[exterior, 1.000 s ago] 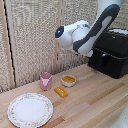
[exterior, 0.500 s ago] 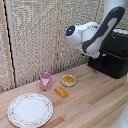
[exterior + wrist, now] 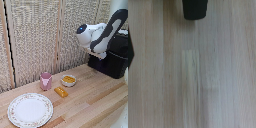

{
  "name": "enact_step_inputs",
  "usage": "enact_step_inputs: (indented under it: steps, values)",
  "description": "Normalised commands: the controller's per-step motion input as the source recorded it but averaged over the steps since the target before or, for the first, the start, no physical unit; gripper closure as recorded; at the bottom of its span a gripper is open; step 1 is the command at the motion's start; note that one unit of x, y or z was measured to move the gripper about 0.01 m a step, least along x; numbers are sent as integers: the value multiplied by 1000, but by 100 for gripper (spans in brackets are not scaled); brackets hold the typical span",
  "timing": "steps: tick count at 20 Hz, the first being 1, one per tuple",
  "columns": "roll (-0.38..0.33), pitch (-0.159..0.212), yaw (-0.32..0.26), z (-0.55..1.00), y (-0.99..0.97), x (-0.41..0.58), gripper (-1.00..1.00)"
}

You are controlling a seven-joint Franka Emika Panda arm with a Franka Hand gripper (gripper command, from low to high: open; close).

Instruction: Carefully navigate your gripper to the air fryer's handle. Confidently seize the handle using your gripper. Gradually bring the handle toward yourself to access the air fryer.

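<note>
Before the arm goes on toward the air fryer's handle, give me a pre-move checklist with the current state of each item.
1. Air fryer in sight: ok.
2. Handle located: cannot tell; the arm covers the fryer's front.
3. Gripper open: ok.
4. Gripper lined up with the handle: cannot tell.
5. Pink cup, bowl and plate apart from the fryer: ok.

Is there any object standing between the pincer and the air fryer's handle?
Nothing visible does. The bulky white robot arm is already beside the large boxy matte-black air fryer; the handle itself is hidden. The pink cup sits far away.
</note>
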Motion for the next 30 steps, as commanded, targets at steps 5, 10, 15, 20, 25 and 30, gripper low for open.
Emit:
enact_step_inputs:
  steps: [5, 10, 15, 20, 25, 30]
  values:
    - [-1, -35, 82, -30, -517, 61, -100]
    - [-14, -3, 134, 0, -500, 19, -100]
    - [-1, 0, 121, 0, -599, 0, -100]
    - [0, 1, 69, 7, -549, 0, -100]
    - [1, 22, -2, 13, -199, 2, 100]
    - [0, 0, 0, 0, 0, 3, 100]
